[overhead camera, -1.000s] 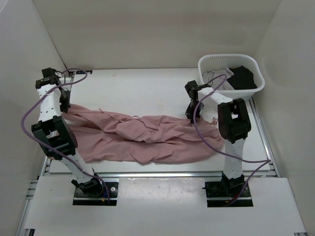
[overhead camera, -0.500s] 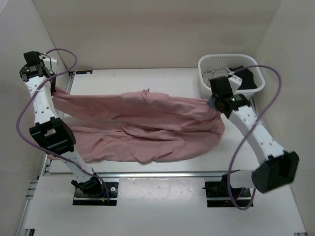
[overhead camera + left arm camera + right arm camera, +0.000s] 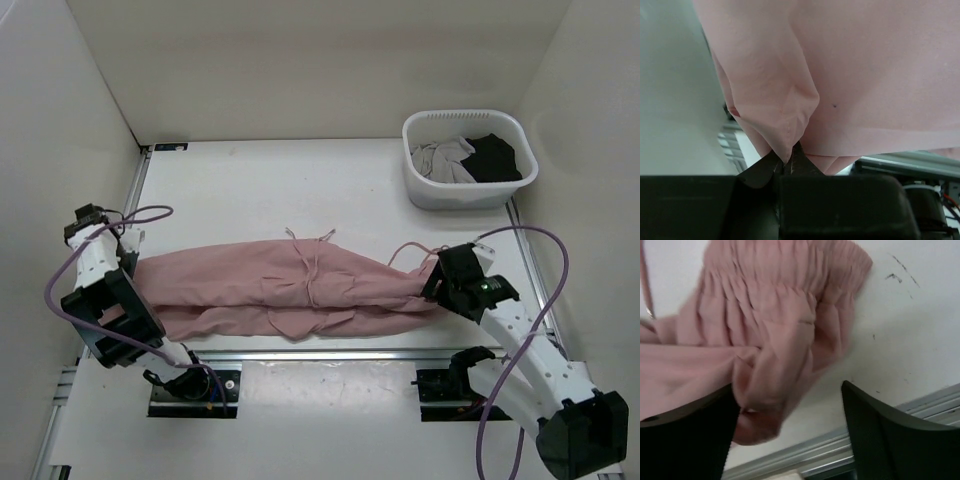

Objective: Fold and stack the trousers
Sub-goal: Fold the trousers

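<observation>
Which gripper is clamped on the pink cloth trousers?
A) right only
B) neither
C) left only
C: the left gripper pinches a fold of the pink cloth trousers shut, while the right gripper hangs over the waistband with its jaws wide apart.

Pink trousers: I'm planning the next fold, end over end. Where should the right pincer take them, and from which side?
Probably the gathered elastic waistband at the trousers' right end, approached from above and from the right. It lies crumpled, its thick edge bunched inside the open right pincer, so both layers should pinch together. The left pincer holds the leg end.
</observation>
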`<action>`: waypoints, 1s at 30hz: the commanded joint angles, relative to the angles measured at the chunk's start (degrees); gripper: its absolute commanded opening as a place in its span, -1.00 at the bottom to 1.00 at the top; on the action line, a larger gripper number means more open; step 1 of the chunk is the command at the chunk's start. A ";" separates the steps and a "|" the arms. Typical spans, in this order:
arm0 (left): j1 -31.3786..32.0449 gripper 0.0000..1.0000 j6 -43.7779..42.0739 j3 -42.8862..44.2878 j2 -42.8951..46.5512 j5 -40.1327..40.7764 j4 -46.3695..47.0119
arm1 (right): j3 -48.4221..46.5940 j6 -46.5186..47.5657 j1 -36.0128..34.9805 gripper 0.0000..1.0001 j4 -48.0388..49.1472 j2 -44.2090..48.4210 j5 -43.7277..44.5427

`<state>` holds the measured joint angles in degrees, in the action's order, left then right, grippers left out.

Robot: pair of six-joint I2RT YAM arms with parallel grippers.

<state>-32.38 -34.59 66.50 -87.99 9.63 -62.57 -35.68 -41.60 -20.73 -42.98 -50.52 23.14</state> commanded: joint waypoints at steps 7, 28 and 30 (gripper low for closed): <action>-1.54 -0.72 -0.92 -1.47 3.61 -0.93 2.71 | 1.06 -1.81 1.48 0.84 -0.26 3.87 -0.81; -5.49 -0.72 -10.57 10.50 4.84 2.85 0.34 | -13.53 -6.56 5.53 -1.00 -5.17 -11.38 4.90; -9.35 -0.72 -12.51 7.34 5.80 2.85 0.34 | -14.15 -7.43 5.53 -1.00 -9.21 -4.63 5.43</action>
<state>-36.60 -40.82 75.05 -86.02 7.55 -63.64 -46.50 -48.53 -16.36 -45.12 -63.59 22.06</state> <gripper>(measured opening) 0.150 0.010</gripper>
